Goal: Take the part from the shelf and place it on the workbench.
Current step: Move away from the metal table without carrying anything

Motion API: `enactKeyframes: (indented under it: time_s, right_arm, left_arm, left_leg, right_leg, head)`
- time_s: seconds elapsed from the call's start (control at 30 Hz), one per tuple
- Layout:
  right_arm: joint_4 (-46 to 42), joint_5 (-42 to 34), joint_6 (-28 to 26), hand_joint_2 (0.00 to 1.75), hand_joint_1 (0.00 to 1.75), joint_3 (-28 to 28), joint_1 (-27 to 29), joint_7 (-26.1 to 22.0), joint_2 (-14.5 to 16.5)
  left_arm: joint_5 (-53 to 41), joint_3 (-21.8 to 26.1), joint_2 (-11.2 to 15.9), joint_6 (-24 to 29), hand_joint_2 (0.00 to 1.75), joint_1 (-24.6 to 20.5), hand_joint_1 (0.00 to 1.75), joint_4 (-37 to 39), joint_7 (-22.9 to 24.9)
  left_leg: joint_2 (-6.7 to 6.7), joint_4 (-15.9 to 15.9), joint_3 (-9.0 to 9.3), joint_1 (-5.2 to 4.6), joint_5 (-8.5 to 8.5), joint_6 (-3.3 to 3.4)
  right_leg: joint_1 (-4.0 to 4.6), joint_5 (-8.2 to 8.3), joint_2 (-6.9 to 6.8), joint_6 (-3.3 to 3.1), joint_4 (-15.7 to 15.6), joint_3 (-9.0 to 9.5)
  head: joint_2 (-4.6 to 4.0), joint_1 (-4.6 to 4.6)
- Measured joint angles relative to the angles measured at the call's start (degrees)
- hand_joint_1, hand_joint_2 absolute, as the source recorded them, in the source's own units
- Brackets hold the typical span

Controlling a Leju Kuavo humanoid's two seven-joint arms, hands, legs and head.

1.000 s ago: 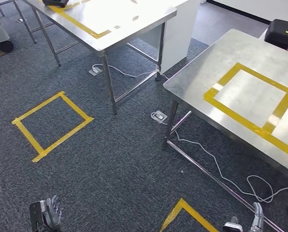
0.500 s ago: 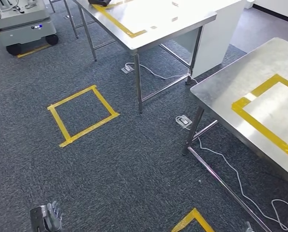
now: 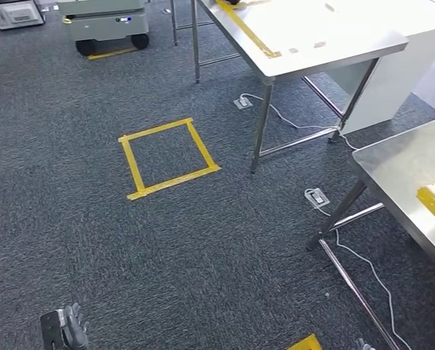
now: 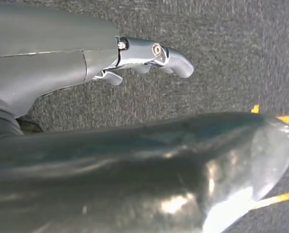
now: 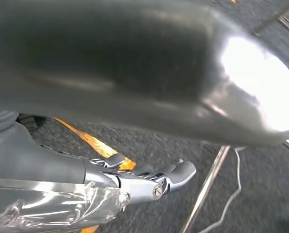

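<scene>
Hanging empty beside the yellow tape square (image 3: 168,158), left hand (image 3: 66,329) and right hand (image 5: 143,177) with fingers loosely apart, presumably walking toward the shelf.

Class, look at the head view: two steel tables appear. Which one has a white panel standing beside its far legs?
The farther table, top centre, with a long yellow tape line on its top. The white panel stands beside it. The nearer table at the right edge has none.

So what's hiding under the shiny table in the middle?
Under the shiny table you can see grey carpet, its thin metal legs, a white cord and a little floor socket. The tabletop covers the floor further back, so that part cannot be seen.
</scene>
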Motion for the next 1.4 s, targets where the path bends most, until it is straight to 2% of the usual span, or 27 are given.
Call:
enactKeyframes:
  time_s: [0.07, 0.1, 0.13, 0.17, 0.23, 0.3, 0.37, 0.4, 0.47, 0.53, 0.6, 0.63, 0.7, 0.73, 0.8, 0.83, 0.9, 0.97, 1.03, 1.07, 1.1, 1.13, 1.17, 1.2, 1.27, 1.33, 1.4]
  right_arm:
    - [1.08, 0.47, 0.26, 0.0, 0.0, -0.28, -0.14, 0.01, -0.05]
    - [1.61, 0.79, 0.3, 0.0, 0.0, -0.35, -0.25, 0.01, -0.08]
    - [2.14, 1.16, 0.26, 0.0, 0.0, -0.4, -0.41, 0.01, -0.1]
    - [2.66, 1.53, 0.19, 0.0, 0.0, -0.46, -0.64, 0.01, -0.13]
    - [3.7, 2.22, 0.08, 0.0, 0.0, -0.56, -1.16, 0.02, -0.24]
    - [4.7, 2.71, 0.18, 0.0, 0.0, -0.62, -1.65, 0.02, -0.38]
    - [5.47, 3.14, 0.57, 0.0, 0.0, -0.64, -2.08, 0.02, -0.43]
    - [5.69, 3.37, 0.82, 0.0, 0.0, -0.63, -2.26, 0.01, -0.45]
    - [6.05, 3.78, 1.21, 0.0, 0.0, -0.62, -2.49, -0.03, -0.48]
    - [6.51, 4.14, 1.44, 0.0, 0.0, -0.57, -2.51, -0.06, -0.5]
    - [6.91, 4.42, 1.55, 0.0, 0.0, -0.43, -2.49, -0.05, -0.5]
    - [7.02, 4.56, 1.62, 0.0, 0.0, -0.26, -2.51, -0.05, -0.5]
    - [7.13, 4.8, 1.66, 0.0, 0.0, 0.42, -2.57, -0.05, -0.5]
    - [7.13, 4.87, 1.45, 0.0, 0.0, 0.86, -2.56, -0.05, -0.5]
    - [7.11, 4.77, 0.63, 0.0, 0.0, 1.77, -2.48, -0.05, -0.5]
    - [7.1, 4.71, 0.21, 0.0, 0.0, 2.14, -2.47, -0.05, -0.5]
    - [7.1, 4.65, -0.2, 0.0, 0.0, 2.85, -2.56, -0.06, -0.5]
    - [7.1, 4.65, -0.32, 0.0, 0.0, 3.41, -2.6, -0.07, -0.5]
    - [7.1, 4.6, -0.37, 0.0, 0.0, 3.68, -2.43, -0.07, -0.5]
    - [7.1, 4.52, -0.38, 0.0, 0.0, 3.73, -2.3, -0.07, -0.5]
    - [7.1, 4.35, -0.32, 0.0, 0.0, 3.78, -2.19, -0.06, -0.5]
    - [7.1, 4.09, -0.21, 0.0, 0.0, 3.83, -2.13, -0.05, -0.5]
    - [7.1, 3.81, -0.07, 0.0, 0.0, 3.9, -2.11, -0.05, -0.5]
    - [7.1, 3.53, 0.13, 0.0, 0.0, 3.98, -2.11, -0.05, -0.5]
    - [7.1, 3.14, 0.53, 0.0, 0.0, 4.14, -2.11, -0.05, -0.51]
    - [7.1, 2.88, 0.79, 0.0, 0.0, 4.32, -2.13, -0.05, -0.52]
    - [7.1, 2.66, 0.82, 0.0, 0.0, 4.71, -2.18, -0.06, -0.52]
  left_arm:
    - [0.45, -0.16, -0.01, 0.35, 0.0, 0.11, 0.0, -0.1, 0.01]
    - [0.72, -0.25, 0.0, 0.56, 0.0, 0.25, 0.0, -0.19, 0.01]
    - [1.01, -0.33, 0.01, 0.73, 0.0, 0.41, 0.0, -0.32, 0.01]
    - [1.27, -0.43, 0.02, 0.86, 0.0, 0.56, 0.0, -0.48, 0.01]
    - [1.74, -0.77, -0.02, 1.09, 0.0, 0.71, 0.0, -0.79, 0.0]
    - [2.08, -1.18, -0.05, 1.48, 0.0, 0.86, 0.0, -1.12, 0.0]
    - [2.43, -1.48, -0.03, 2.11, 0.0, 1.29, 0.0, -1.39, 0.0]
    - [2.57, -1.56, 0.01, 2.43, 0.0, 1.58, 0.0, -1.49, 0.0]
    - [2.94, -1.71, 0.07, 2.97, 0.0, 1.98, 0.0, -1.72, 0.0]
    - [3.25, -2.02, 0.05, 3.48, 0.0, 2.12, 0.0, -1.98, 0.0]
    - [3.38, -2.45, 0.05, 4.12, 0.0, 2.41, 0.0, -2.22, 0.0]
    - [3.39, -2.63, 0.08, 4.54, 0.0, 2.68, 0.0, -2.4, 0.0]
    - [3.32, -3.06, 0.11, 5.78, 0.0, 3.22, 0.0, -3.0, 0.0]
    - [3.28, -3.46, 0.08, 6.56, 0.0, 3.35, 0.0, -3.39, 0.0]
    - [3.22, -4.5, -0.04, 7.93, 0.0, 3.42, 0.0, -4.17, 0.0]
    - [3.22, -5.0, -0.1, 8.36, 0.0, 3.48, 0.0, -4.45, 0.01]
    - [3.22, -5.56, -0.1, 8.8, 0.0, 3.85, 0.0, -4.89, 0.01]
    - [3.26, -5.85, -0.07, 8.98, 0.0, 4.16, 0.0, -5.3, 0.0]
    - [3.31, -6.18, -0.09, 9.01, 0.0, 4.19, 0.0, -5.63, 0.0]
    - [3.37, -6.34, -0.1, 9.0, 0.0, 4.19, 0.0, -5.72, 0.0]
    - [3.53, -6.46, -0.1, 9.0, 0.0, 4.22, 0.0, -5.76, 0.0]
    - [3.76, -6.57, -0.1, 8.99, 0.0, 4.3, 0.0, -5.81, 0.0]
    - [4.04, -6.68, -0.1, 8.99, 0.0, 4.41, 0.0, -5.9, 0.0]
    - [4.31, -6.84, -0.12, 9.0, 0.0, 4.5, 0.0, -6.03, 0.0]
    - [4.75, -7.25, -0.19, 9.08, 0.0, 4.63, 0.0, -6.4, 0.0]
    - [5.07, -7.64, -0.27, 9.21, 0.0, 4.77, 0.0, -6.73, 0.0]
    - [5.22, -8.03, -0.26, 9.36, 0.0, 5.06, 0.0, -6.86, 0.0]
  left_leg:
    - [-1.51, 0.01, -0.11, -0.2, 0.05, 0.33]
    - [-2.32, 0.02, -0.13, -0.3, 0.06, 0.38]
    - [-3.17, 0.03, -0.1, -0.37, 0.08, 0.39]
    - [-4.05, 0.04, -0.03, -0.4, 0.09, 0.37]
    - [-5.64, 0.14, 0.02, -0.44, 0.14, 0.18]
    - [-6.98, 0.24, -0.32, -0.34, 0.32, -0.35]
    - [-8.28, 0.11, -0.77, -0.03, 0.69, -1.15]
    - [-8.14, 0.22, -0.98, 0.04, 0.64, -1.46]
    - [-5.54, 2.81, -2.36, -0.13, -1.13, -1.89]
    - [-2.21, 9.74, -5.78, -0.24, -4.82, -2.25]
    - [-1.15, 15.71, -8.73, -0.07, -6.82, -2.63]
    - [-0.95, 16.02, -8.83, 0.06, -6.3, -2.79]
    - [0.32, 10.34, -5.6, 0.36, -2.84, -3.11]
    - [1.96, 6.28, -3.32, 0.33, -1.35, -3.34]
    - [4.04, 1.02, -0.39, 0.23, -0.07, -2.95]
    - [4.1, 0.38, -0.09, 0.09, -0.28, -2.57]
    - [2.55, 0.33, -0.15, 0.06, -0.31, -1.6]
    - [1.19, 0.25, -0.17, 0.13, -0.13, -0.79]
    - [-0.15, 0.23, -0.27, 0.11, 0.02, -0.2]
    - [-0.96, 0.24, -0.33, 0.02, 0.05, -0.05]
    - [-1.81, 0.24, -0.35, -0.08, 0.06, 0.01]
    - [-2.7, 0.25, -0.31, -0.16, 0.07, 0.02]
    - [-3.57, 0.26, -0.24, -0.21, 0.08, 0.01]
    - [-4.42, 0.27, -0.16, -0.21, 0.1, -0.02]
    - [-5.98, 0.35, -0.13, -0.16, 0.18, -0.29]
    - [-7.26, 0.35, -0.42, -0.01, 0.37, -0.94]
    - [-8.12, 0.27, -0.81, 0.28, 0.65, -1.73]
  right_leg:
    - [0.12, -3.12, 1.29, -0.2, 7.83, -3.86]
    - [0.18, -3.31, 1.43, -0.38, 9.71, -5.0]
    - [0.22, -2.25, 1.58, -0.61, 9.15, -5.01]
    - [0.25, -0.22, 1.97, -0.86, 6.33, -3.91]
    - [0.1, 3.86, 4.75, -1.33, -1.84, -0.36]
    - [0.02, 5.28, 7.01, -1.48, -6.3, 1.66]
    - [0.23, 5.34, 6.38, -1.72, -6.8, 2.03]
    - [0.27, 5.53, 5.66, -2.01, -7.01, 2.25]
    - [0.21, 5.91, 4.02, -2.63, -7.6, 2.52]
    - [0.33, 5.93, 2.09, -3.02, -7.8, 2.61]
    - [0.43, 5.79, 0.04, -3.18, -7.79, 2.61]
    - [0.4, 5.72, -0.85, -3.16, -7.79, 2.64]
    - [0.3, 5.47, -2.36, -2.84, -7.76, 2.88]
    - [0.42, 5.21, -3.05, -2.51, -7.67, 2.96]
    - [0.79, 4.54, -4.3, -1.87, -7.51, 3.11]
    - [0.96, 4.27, -4.88, -1.62, -7.53, 3.22]
    - [0.76, 3.89, -5.62, -1.16, -7.6, 3.92]
    - [0.42, 2.04, -3.41, -0.66, -5.21, 3.29]
    - [0.29, -1.76, 0.02, -0.5, 1.98, -0.15]
    - [0.3, -3.41, 0.88, -0.55, 6.18, -2.34]
    - [0.33, -4.13, 1.27, -0.66, 9.1, -4.01]
    - [0.38, -3.66, 1.47, -0.84, 9.91, -4.75]
    - [0.43, -2.07, 1.71, -1.05, 8.3, -4.32]
    - [0.45, 0.23, 2.36, -1.3, 4.68, -2.85]
    - [0.36, 3.92, 5.34, -1.64, -3.22, 0.54]
    - [0.47, 4.96, 6.92, -1.74, -6.52, 2.04]
    - [0.67, 5.34, 5.6, -2.13, -6.84, 2.36]
  head:
    - [0.0, 0.22]
    - [0.0, 0.28]
    - [0.0, 0.3]
    - [0.0, 0.31]
    - [0.0, 0.35]
    - [0.0, 0.37]
    - [0.0, 0.34]
    - [0.0, 0.34]
    - [0.0, 0.06]
    - [0.0, -0.23]
    - [0.0, -0.29]
    - [0.0, -0.3]
    - [0.0, -0.32]
    - [0.0, -0.39]
    - [0.0, -0.35]
    - [0.0, -0.23]
    - [0.01, 0.09]
    - [0.01, 0.29]
    - [0.0, 0.64]
    - [0.0, 0.76]
    - [0.0, 0.82]
    - [0.0, 0.84]
    - [0.0, 0.83]
    - [0.0, 0.84]
    - [0.0, 0.83]
    - [0.0, 0.81]
    - [0.0, 0.78]
